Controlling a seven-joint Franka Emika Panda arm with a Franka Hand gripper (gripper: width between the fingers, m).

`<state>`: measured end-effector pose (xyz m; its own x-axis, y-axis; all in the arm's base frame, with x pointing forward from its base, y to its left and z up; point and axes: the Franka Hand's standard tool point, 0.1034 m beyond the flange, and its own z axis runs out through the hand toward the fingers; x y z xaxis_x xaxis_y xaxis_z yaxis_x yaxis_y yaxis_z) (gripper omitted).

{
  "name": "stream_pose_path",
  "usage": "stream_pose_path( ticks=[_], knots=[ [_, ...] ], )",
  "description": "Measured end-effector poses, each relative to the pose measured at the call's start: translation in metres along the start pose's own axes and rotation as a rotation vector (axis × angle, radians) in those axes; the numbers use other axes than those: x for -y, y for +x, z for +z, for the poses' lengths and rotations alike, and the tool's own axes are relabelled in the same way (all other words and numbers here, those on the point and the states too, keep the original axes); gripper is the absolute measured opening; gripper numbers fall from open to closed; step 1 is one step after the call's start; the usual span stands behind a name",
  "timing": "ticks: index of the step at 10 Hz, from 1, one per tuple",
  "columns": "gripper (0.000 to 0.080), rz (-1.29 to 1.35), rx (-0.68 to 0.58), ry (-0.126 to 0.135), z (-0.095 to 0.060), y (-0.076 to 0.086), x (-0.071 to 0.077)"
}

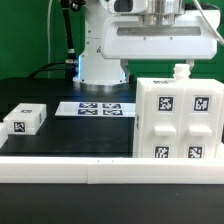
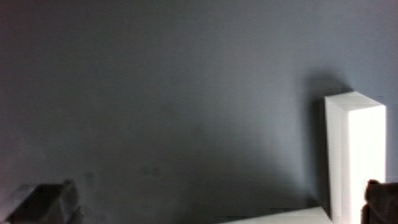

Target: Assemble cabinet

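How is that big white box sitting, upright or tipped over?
Upright: the cabinet box stands on the black table, its tagged face vertical.

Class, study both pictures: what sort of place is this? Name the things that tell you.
Most likely a robotics lab test bench: a white robot arm stands at a black table that carries a marker board and a white cabinet covered in square black-and-white tags.

the black table (image 1: 70, 135) carries the cabinet (image 1: 178, 118) at lower right, the marker board (image 1: 100, 107) mid-frame, and a small white block (image 1: 26, 119) at left.
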<state>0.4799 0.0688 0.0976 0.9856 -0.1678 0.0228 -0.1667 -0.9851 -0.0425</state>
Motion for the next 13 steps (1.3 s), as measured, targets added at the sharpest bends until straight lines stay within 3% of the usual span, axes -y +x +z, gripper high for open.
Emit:
stream_pose_path(
  ticks=[6,7,8,10,13],
  knots=[
    [0.0797,-0.041,-0.008,0.0,0.0,0.002,-0.006],
    [0.0797,-0.078,-0.011,-0.002,0.006,-0.003,-0.024],
    [0.0797,-0.094,-0.009,-0.013,0.012,-0.008,-0.056],
    [0.0797,-0.116,-0.002,-0.024,0.017,-0.008,-0.1],
    [0.0797,-0.118,-0.003,-0.028,0.016,-0.006,-0.112]
  ],
)
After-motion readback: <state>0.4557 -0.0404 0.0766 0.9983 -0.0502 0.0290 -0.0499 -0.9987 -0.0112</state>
